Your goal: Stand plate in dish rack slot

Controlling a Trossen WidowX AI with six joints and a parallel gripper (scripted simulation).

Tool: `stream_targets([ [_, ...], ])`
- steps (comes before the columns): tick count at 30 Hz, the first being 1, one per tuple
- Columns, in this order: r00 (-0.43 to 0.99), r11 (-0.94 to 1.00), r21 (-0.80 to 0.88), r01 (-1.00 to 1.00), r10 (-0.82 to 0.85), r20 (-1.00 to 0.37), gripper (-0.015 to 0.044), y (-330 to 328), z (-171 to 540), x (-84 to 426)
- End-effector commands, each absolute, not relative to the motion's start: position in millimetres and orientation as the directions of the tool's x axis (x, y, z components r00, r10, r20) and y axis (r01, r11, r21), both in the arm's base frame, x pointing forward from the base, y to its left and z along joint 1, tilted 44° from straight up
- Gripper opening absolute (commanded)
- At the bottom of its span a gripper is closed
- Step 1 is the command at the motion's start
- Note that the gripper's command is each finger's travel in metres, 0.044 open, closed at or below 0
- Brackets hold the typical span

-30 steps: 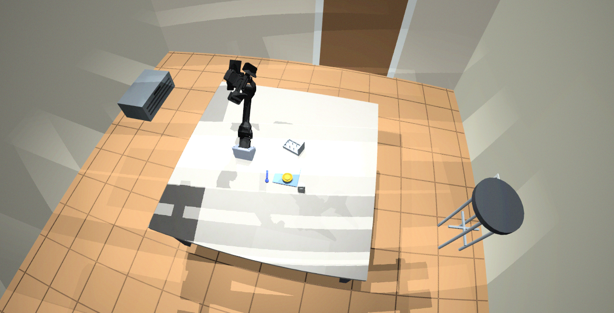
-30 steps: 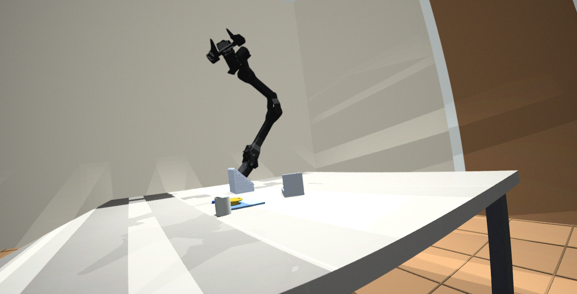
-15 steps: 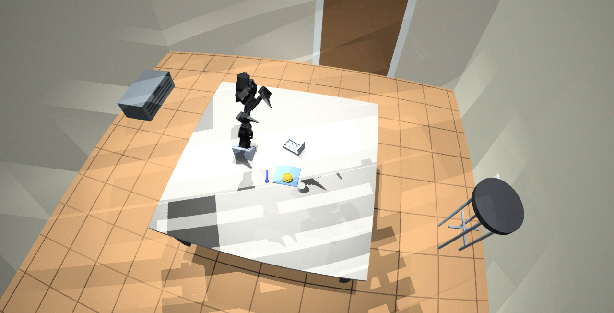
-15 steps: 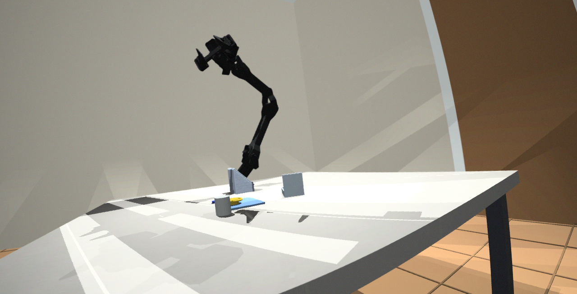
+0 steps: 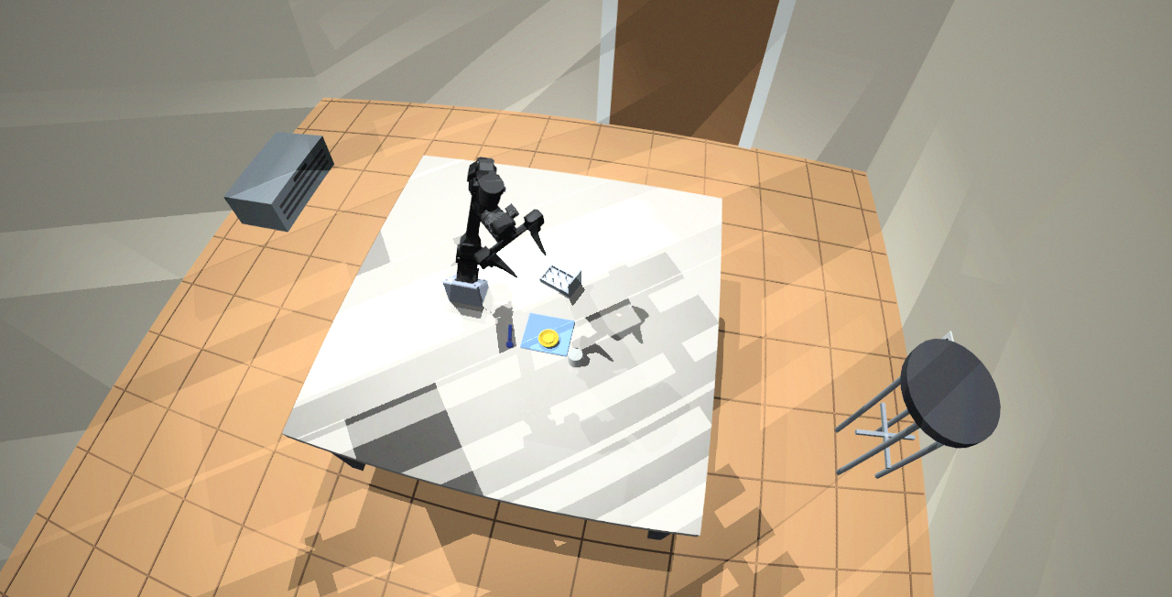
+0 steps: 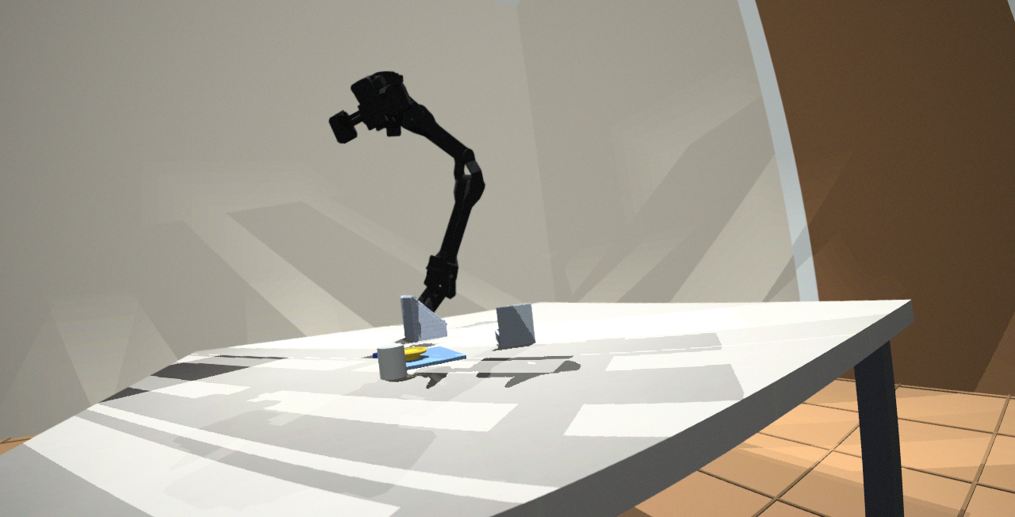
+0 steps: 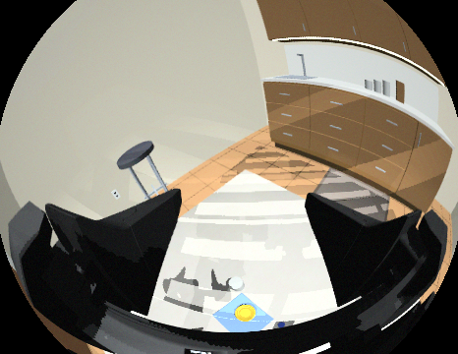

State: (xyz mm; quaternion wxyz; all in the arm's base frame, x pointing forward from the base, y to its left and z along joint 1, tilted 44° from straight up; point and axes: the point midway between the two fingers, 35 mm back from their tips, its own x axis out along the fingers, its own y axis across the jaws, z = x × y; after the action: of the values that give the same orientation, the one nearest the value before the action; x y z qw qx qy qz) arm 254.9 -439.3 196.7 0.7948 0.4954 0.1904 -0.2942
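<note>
In the top view, going left to right: a grey box [image 5: 279, 180] sits on the tiled floor left of the white table [image 5: 639, 446]; the arm's base [image 5: 465, 292] stands on the table's left half, and the arm rises and bends right, carrying the gripper [image 5: 524, 259] high above the table with its fingers [image 5: 537, 237] spread wide and nothing between them; just right of the base and nearer lies a small blue utensil [image 5: 510, 336], perhaps a spoon, though it is too small to be sure; beside it on the right is a light blue mat [image 5: 562, 324], and the yellow plate [image 5: 548, 338] lies flat on that mat; a small pale cup [image 5: 577, 354] stands at the mat's near right corner; farther back, beyond the mat, the dish rack [image 5: 562, 278] stands apart from the plate, holding nothing; far right, a dark round stool [image 5: 949, 391] stands on the floor.

The wrist view looks down between both dark fingers at the plate [image 7: 245, 313] on its mat [image 7: 225, 318], well below.
</note>
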Motion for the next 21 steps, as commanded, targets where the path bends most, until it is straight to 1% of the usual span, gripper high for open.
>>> stream_targets([
  [1,0.733,0.394,0.633,0.667,-0.194,-0.652,0.0400,-424,172,270],
  [11,0.648,0.548,0.553,0.628,0.025,-0.761,0.0400,-376,122,297],
  [21,0.511,0.683,0.525,0.508,0.252,-0.822,0.0400,-322,81,311],
])
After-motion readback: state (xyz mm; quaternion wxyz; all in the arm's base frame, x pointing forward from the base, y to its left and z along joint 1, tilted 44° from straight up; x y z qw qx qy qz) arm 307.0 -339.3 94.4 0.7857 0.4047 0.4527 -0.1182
